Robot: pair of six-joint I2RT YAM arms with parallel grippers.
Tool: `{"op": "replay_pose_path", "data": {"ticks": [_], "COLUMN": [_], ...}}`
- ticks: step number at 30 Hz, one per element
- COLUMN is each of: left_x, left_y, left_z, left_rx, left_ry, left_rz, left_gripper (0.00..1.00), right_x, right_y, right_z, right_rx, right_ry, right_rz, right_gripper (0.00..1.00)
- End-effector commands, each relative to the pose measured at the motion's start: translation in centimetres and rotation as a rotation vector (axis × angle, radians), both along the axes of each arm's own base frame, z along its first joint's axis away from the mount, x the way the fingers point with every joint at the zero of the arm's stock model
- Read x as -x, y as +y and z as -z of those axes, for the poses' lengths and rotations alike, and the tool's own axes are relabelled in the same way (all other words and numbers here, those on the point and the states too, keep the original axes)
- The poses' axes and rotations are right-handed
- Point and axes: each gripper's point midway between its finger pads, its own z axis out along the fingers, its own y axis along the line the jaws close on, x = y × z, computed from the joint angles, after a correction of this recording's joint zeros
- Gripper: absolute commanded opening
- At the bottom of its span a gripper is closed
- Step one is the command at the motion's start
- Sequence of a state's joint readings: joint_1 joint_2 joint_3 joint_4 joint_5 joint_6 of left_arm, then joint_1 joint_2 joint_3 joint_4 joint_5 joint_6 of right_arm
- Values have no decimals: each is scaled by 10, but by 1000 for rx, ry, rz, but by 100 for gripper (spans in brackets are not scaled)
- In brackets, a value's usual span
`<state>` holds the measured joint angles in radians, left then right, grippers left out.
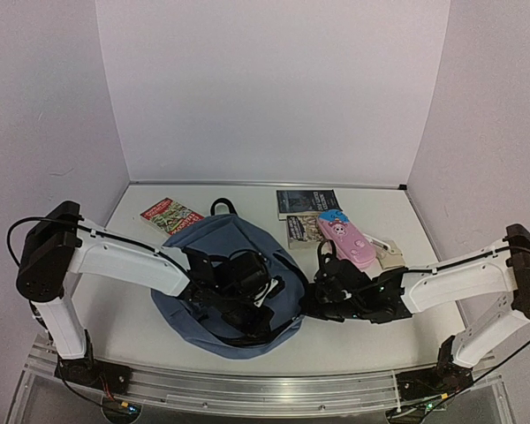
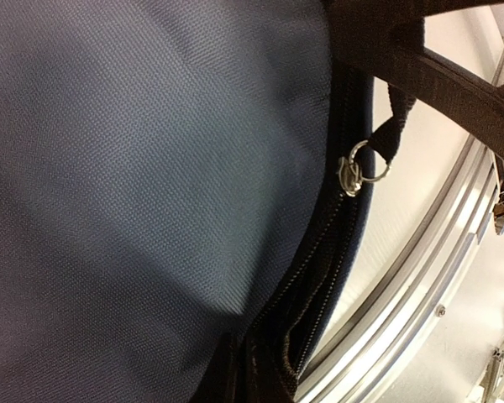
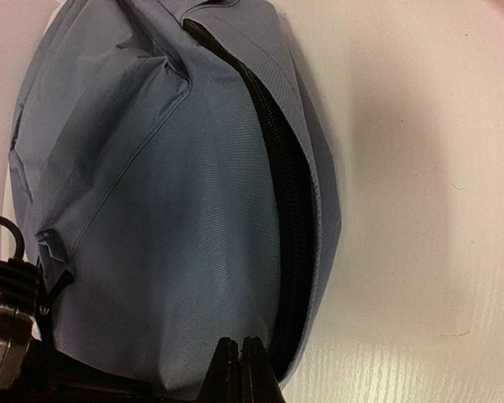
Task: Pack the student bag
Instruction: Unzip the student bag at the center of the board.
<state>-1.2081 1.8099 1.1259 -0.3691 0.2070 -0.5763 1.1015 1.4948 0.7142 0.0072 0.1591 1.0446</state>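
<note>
Lower centre of the top view, the left gripper (image 1: 247, 305) is clenched at the fabric edge of the open dark zip. It lies on the large, rounded, slate-blue woven-fabric student bag (image 1: 216, 243), long axis running bottom to top, carry loop uppermost. At the bag's right edge the right gripper (image 3: 239, 369) is pressed shut beside the gaping dark zip (image 3: 290, 193).

The student bag (image 1: 221, 243) lies on the table (image 1: 406, 336), one book (image 1: 170, 215) behind-left, two books (image 1: 306, 203) and a pencil case (image 1: 346, 240) behind-right.
</note>
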Motion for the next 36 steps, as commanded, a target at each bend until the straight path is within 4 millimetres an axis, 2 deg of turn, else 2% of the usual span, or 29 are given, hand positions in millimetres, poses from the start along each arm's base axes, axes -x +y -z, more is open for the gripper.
{"op": "replay_pose_path", "data": {"ticks": [1,17,24,29,31,32,34,36], "left_x": [12,25,27,21,15,10,0,-11], "left_y": [3,24,24,20,14,9,-1,-11], "left_z": [0,4,3,-3,-17,-26,-44,-59], "left_rx": [-32,-22,-11,4,39,60,97,128], "left_ry": [21,58,56,29,-2,-26,-81,-140], "left_rz": [14,-62,-75,-96,-107,-113,-118,-122], "left_gripper": [0,0,0,0,9,18,42,58], "right_x": [-16,-75,-108,-116,-115,-114,-111,-108], "right_y": [-12,-55,-51,-36,-33,-33,-32,-32], "right_z": [-8,-17,-26,-33,-32,-32,-29,-26], "right_rx": [0,102,154,128,116,111,100,86], "right_ry": [-40,-128,-179,-182,-173,-170,-157,-146], "right_rz": [46,124,113,71,57,54,48,45], "right_gripper": [0,0,0,0,0,0,0,0]}}
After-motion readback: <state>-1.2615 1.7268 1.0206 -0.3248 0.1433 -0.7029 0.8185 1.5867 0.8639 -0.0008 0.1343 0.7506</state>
